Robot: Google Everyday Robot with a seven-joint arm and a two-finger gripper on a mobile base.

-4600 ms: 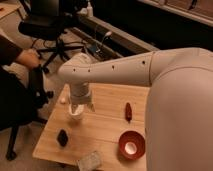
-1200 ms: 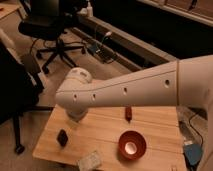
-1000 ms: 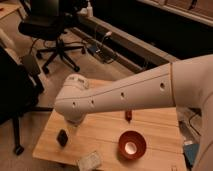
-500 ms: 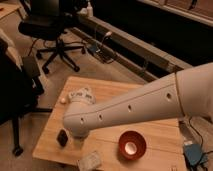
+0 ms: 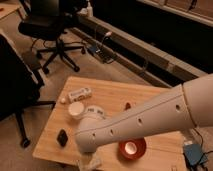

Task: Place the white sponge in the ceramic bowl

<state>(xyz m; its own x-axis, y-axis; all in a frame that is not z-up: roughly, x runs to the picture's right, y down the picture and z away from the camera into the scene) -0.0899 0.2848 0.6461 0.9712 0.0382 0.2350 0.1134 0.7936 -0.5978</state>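
Observation:
The white sponge (image 5: 90, 163) lies at the table's front edge, and only its speckled top shows under my arm. To its right sits the ceramic bowl (image 5: 140, 149), glossy red-brown with a white centre and nothing in it. My white arm (image 5: 145, 120) reaches in from the right and bends sharply over the front of the table. The gripper is hidden behind that bend, just above the sponge. Its jaws stand wide.
A white cup (image 5: 76, 109) and a white printed packet (image 5: 80, 93) stand at the back left of the wooden table (image 5: 107, 90). A small black block (image 5: 62, 137) lies front left and a small red thing (image 5: 127, 106) mid-table. An office chair (image 5: 52, 30) stands behind.
My arm's bend has swung down and toward the table's front edge. It now covers most of the sponge, which showed whole before. Nothing on the table has moved.

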